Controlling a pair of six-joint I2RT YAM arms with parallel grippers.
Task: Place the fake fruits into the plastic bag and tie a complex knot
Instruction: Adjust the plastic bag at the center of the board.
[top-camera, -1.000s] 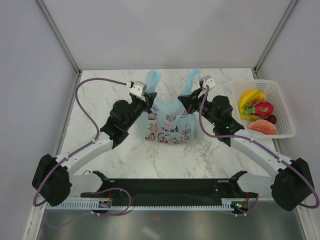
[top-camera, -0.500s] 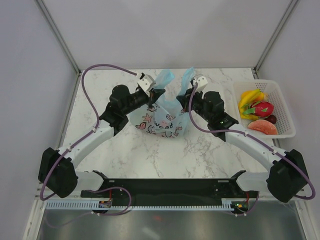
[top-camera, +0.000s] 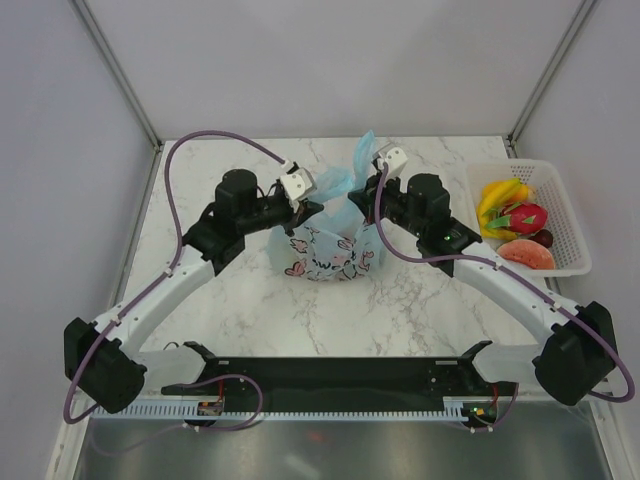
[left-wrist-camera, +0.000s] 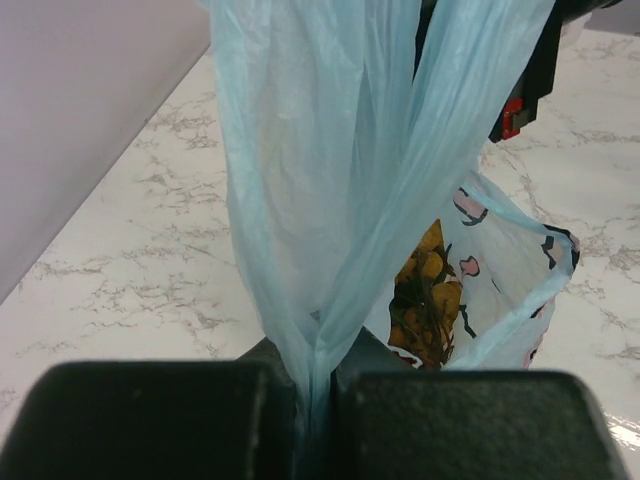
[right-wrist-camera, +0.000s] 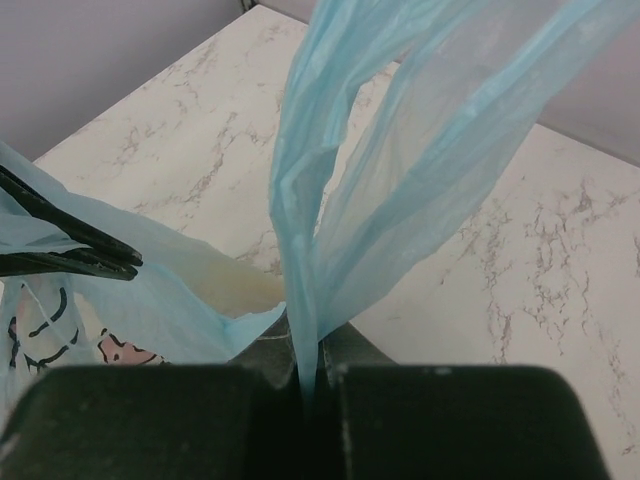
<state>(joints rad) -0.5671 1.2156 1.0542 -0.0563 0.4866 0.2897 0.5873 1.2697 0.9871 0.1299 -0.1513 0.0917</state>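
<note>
The thin blue bag (top-camera: 325, 252) mid-table looks light, limp and slippery, best held by its handle loops (left-wrist-camera: 300, 200), which the left gripper (left-wrist-camera: 315, 400) at its eleven o'clock and right gripper (right-wrist-camera: 312, 385) at one o'clock each pinch fully closed; fruits (top-camera: 512, 220) lie in the basket (top-camera: 572, 225) at three o'clock.

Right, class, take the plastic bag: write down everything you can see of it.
The plastic bag is thin, translucent light-blue film with a white panel of pink doodles on its body. It stands bunched near the middle of the marble table, apparently resting on it. Its two handle loops are pulled upward and close together: the left gripper is shut on one, the right gripper on the other. A lumpy yellowish fruit shows through the side. No knot shows.
</note>
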